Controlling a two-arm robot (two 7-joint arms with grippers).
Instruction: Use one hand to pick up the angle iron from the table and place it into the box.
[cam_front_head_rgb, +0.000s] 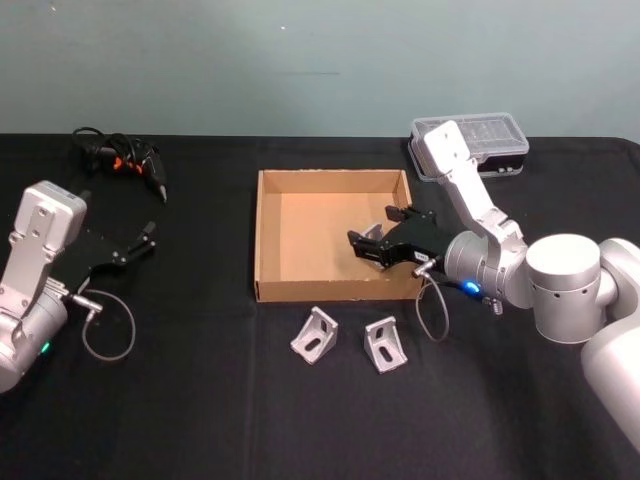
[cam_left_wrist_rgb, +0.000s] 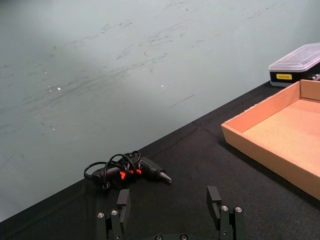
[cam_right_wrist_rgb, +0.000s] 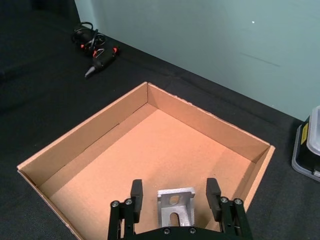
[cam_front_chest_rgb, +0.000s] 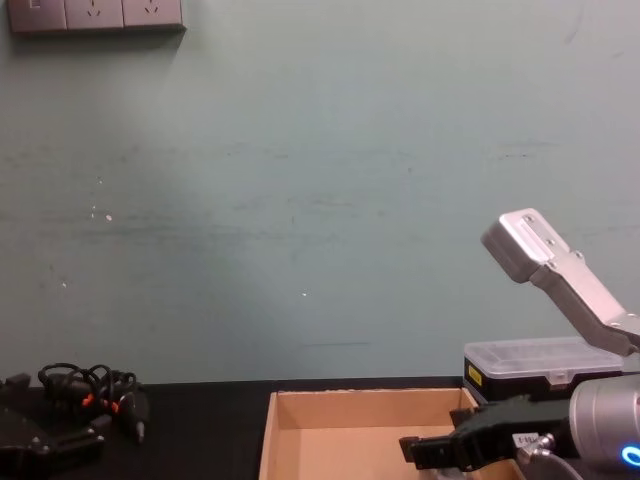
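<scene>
Risk lies in the retreat: the right hand (cam_right_wrist_rgb: 175, 185) hangs open, low inside the box (cam_right_wrist_rgb: 85, 134), with an iron (cam_right_wrist_rgb: 176, 206) between its fingers (cam_right_wrist_rgb: 136, 190), apart from both. A skewed lift could drag the iron or knock the near wall. Left hand (cam_front_head_rgb: 138, 243) is open over the desk (cam_front_head_rgb: 200, 400).

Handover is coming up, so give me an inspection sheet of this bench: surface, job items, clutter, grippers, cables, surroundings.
Surface: black table, flat.
Job's things: cardboard box open-topped; angle iron inside it; second angle iron and third angle iron on the table before it.
Clutter: corded black tool far left; clear-lidded case far right.
Grippers: right gripper open over the box, straddling the angle iron without touching it; left gripper open, parked left.
Cables: left wire loop and right wire loop at the wrists.
Surroundings: green wall, sockets.
</scene>
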